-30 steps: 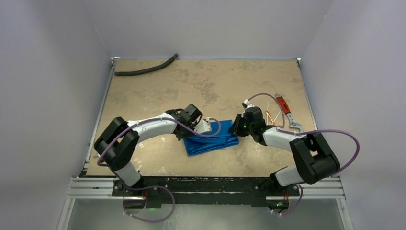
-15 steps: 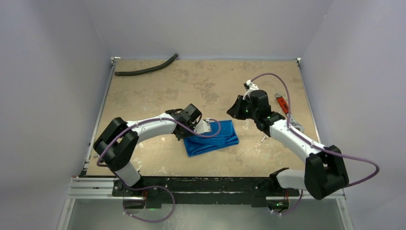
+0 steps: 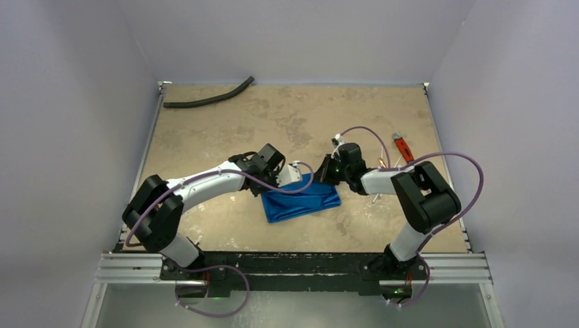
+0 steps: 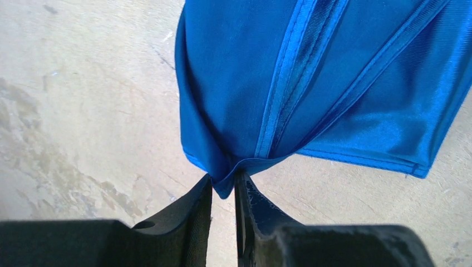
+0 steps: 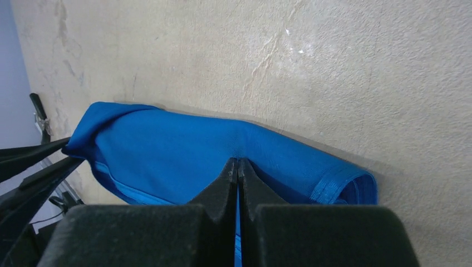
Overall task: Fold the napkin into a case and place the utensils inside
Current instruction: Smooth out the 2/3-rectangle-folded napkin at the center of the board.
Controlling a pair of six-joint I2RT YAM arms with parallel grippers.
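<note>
The blue napkin (image 3: 301,200) lies folded into an oblong pouch shape on the table in front of the arms. My left gripper (image 3: 292,175) is shut on its far left corner, and the left wrist view shows the cloth (image 4: 311,83) bunched between my left gripper's (image 4: 224,182) tips. My right gripper (image 3: 326,171) is at the far right edge, and in the right wrist view it (image 5: 238,164) is shut, pressing down on the napkin (image 5: 167,150) with empty tips. The utensils (image 3: 376,197) are mostly hidden by the right forearm; only thin bits show.
A red-handled wrench (image 3: 403,147) lies to the right, behind the right arm. A black curved hose (image 3: 208,98) lies at the far left corner. Grey walls enclose the table on three sides.
My right gripper lifted away to the far right, then came back and now presses, shut, on the napkin's far right edge. My left gripper kept its hold and shifted only slightly.
</note>
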